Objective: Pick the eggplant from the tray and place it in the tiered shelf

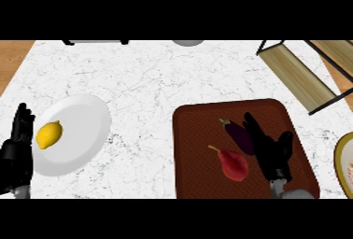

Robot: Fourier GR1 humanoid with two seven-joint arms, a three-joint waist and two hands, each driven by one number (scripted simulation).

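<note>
A dark purple eggplant lies on the brown tray at the lower right of the counter. Beside it, towards me, lies a red pear. My right hand hovers over the tray just right of the eggplant, fingers straight and pointing away from me, touching or nearly touching its right side. The tiered shelf, wooden boards in a black frame, stands at the far right. At the left edge my left hand rests open, fingers up.
A white plate with a yellow lemon sits at the left, next to my left hand. A yellow-rimmed plate shows at the right edge. A grey round object and a black frame stand at the far edge.
</note>
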